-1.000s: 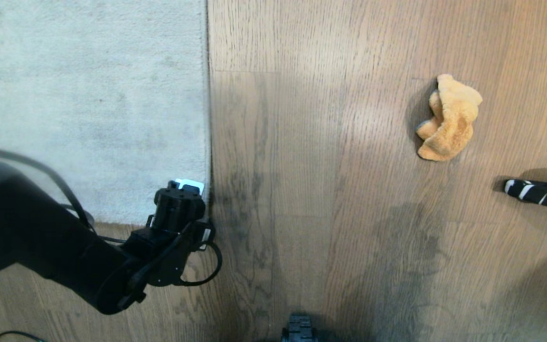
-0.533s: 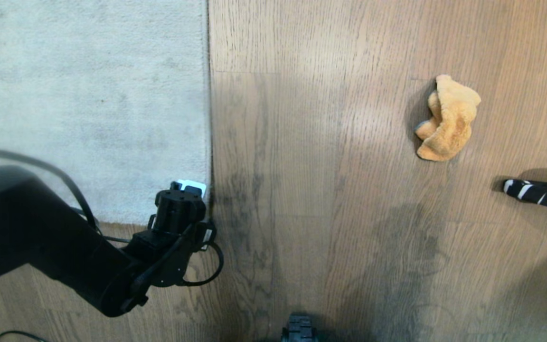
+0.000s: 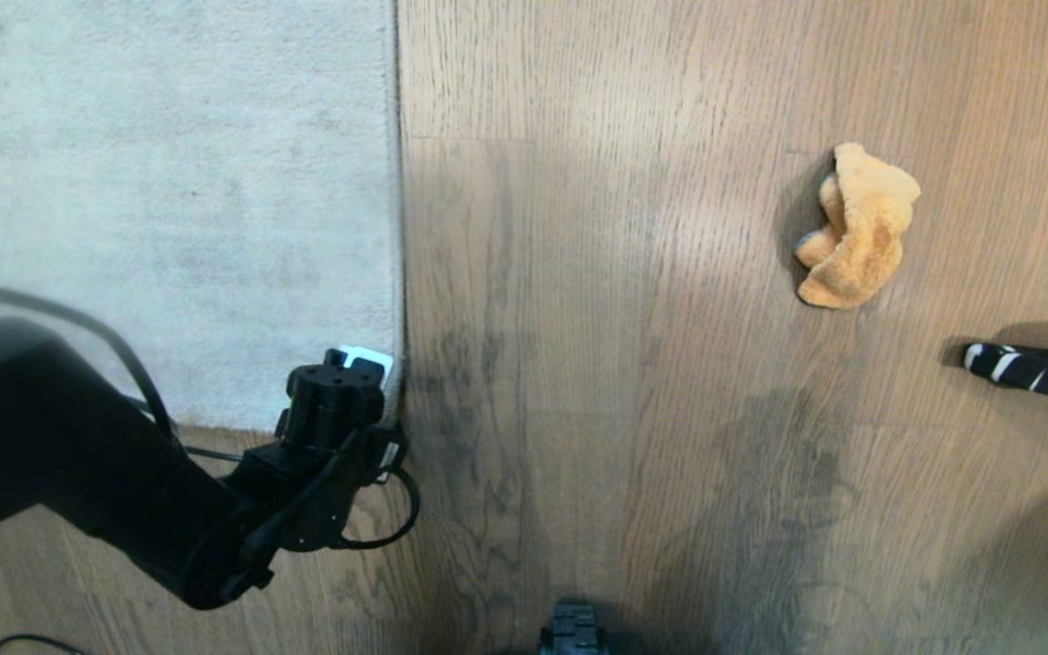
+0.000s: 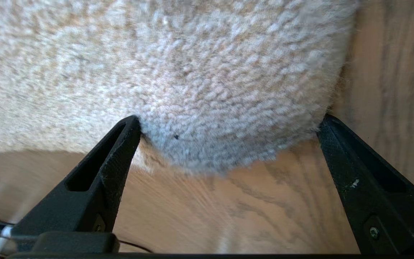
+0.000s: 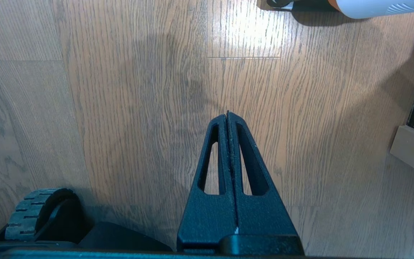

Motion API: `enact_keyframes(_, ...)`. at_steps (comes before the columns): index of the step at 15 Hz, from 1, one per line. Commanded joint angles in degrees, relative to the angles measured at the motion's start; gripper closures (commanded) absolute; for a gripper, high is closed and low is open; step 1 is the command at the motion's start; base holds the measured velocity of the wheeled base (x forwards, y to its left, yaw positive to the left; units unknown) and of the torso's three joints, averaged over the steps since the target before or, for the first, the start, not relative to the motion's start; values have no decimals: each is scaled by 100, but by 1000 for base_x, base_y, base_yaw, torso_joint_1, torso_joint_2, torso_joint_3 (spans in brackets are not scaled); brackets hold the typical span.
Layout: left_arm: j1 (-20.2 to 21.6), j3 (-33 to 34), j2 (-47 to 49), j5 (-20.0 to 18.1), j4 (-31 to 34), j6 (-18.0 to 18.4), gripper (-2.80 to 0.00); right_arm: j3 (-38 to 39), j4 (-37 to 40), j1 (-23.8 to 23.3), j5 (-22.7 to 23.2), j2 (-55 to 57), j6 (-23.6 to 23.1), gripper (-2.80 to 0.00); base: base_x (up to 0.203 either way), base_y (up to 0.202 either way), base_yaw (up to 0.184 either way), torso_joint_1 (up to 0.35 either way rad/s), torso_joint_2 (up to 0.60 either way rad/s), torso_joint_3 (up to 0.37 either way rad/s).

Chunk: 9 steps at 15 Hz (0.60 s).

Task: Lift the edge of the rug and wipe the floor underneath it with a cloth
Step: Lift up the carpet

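Note:
The pale grey rug (image 3: 169, 182) lies flat over the far left of the brown wood-grain floor (image 3: 579, 364). My left gripper (image 4: 230, 120) points down at the rug's near right rounded corner (image 4: 228, 90). It is open wide, one fingertip at each side of the corner, with nothing pinched. In the head view only its black wrist (image 3: 335, 400) shows above that corner. The orange-tan cloth (image 3: 856, 227) sits crumpled on the bare floor at the far right, away from both arms. My right gripper (image 5: 227, 114) hangs shut and empty over bare floor by the base.
A black-and-white striped object (image 3: 1029, 371) pokes in from the right edge, near the cloth. The base's wheel (image 5: 36, 212) is at the near edge. A pale wooden ledge (image 5: 413, 147) stands at the right. A black cable (image 3: 24, 644) lies at the near left.
My left wrist has edged slightly leftward and nearer over the rug corner. Rug, cloth and right gripper have stayed put.

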Motion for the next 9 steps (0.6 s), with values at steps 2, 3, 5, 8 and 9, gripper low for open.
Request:
enact_keyframes(2,90,45,-104,49,-15,121,-280,0,-6,1,-2,4,0,0,0,0,0,0,0,0)
enact_keyframes(3,110,72,-125,49,-15,145,-280,0,-6,1,-2,4,0,0,0,0,0,0,0,0)
enact_keyframes(5,132,150,-155,57,-23,147,-280,0,-6,1,-2,4,0,0,0,0,0,0,0,0)
enact_keyframes(8,161,213,-228,58,-23,147,-280,0,-6,1,-2,4,0,0,0,0,0,0,0,0)
enact_keyframes(9,170,225,-234,61,-40,138,-280,0,-6,1,-2,1,0,0,0,0,0,0,0,0)
